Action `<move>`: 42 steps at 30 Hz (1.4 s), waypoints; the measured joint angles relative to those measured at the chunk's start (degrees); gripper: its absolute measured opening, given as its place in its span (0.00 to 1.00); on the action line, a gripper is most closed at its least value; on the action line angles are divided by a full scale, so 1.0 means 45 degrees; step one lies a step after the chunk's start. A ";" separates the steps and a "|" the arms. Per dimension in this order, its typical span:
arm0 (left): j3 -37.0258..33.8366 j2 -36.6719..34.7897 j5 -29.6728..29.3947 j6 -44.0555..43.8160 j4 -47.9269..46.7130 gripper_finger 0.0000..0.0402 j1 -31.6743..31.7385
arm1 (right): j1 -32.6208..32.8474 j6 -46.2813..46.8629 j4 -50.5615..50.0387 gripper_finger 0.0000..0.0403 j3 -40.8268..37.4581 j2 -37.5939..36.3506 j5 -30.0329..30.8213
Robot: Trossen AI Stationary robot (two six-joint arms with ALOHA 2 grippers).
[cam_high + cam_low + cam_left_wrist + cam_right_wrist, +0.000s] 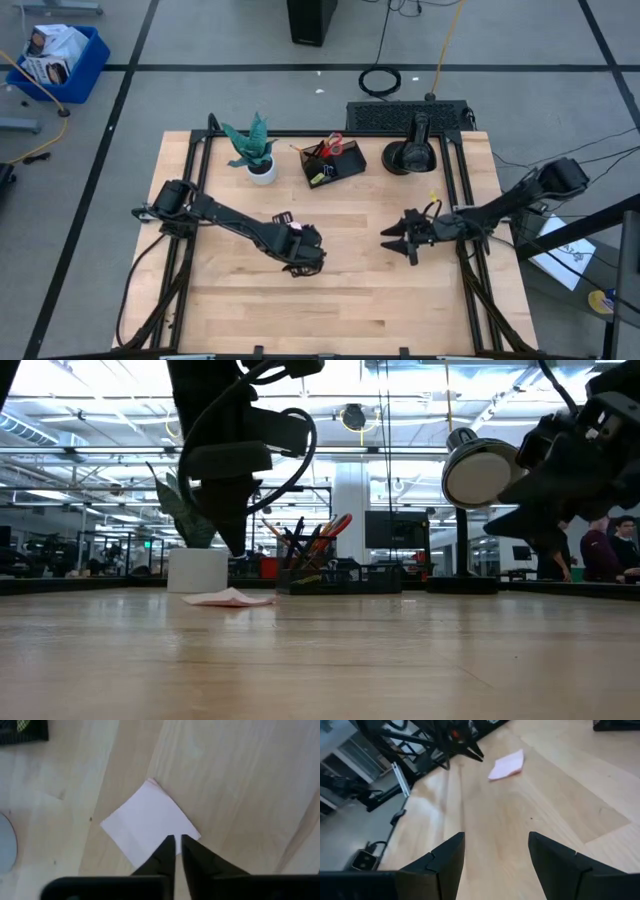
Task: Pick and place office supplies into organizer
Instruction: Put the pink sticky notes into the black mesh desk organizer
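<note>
A pink sticky-note pad [283,218] [147,822] lies flat on the wooden table left of centre. My left gripper [175,842] [237,548] hangs a little above the pad's near edge, pointing steeply down. Its fingers are shut with only a slit between the tips, and they hold nothing. My right gripper [495,850] [395,240] stands open at the table's right, pointing toward the pad [507,765] with nothing between its fingers. The dark organizer [335,160] [330,575] stands at the far middle. Red-handled scissors [334,145] and pens stick up out of it.
A teal plant in a white pot [258,155] stands left of the organizer. A black domed object on a stand [410,155] [480,475] is at the far right. Bare wood [350,300] stretches across the table's near half.
</note>
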 joint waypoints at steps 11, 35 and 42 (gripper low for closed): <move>-0.0186 0.0354 0.0215 0.0753 0.1117 0.52 -0.0343 | 0.0167 -0.0016 0.1886 0.52 0.0027 0.2164 0.0297; -0.2560 0.0379 -0.0039 0.1968 0.3746 0.39 -0.0034 | 0.0162 -0.0355 0.2313 0.52 0.0112 0.2312 0.0684; -0.2622 0.0398 0.0076 0.2125 0.3797 0.36 0.0585 | 0.0162 -0.0255 0.2297 0.52 0.0117 0.2312 0.0650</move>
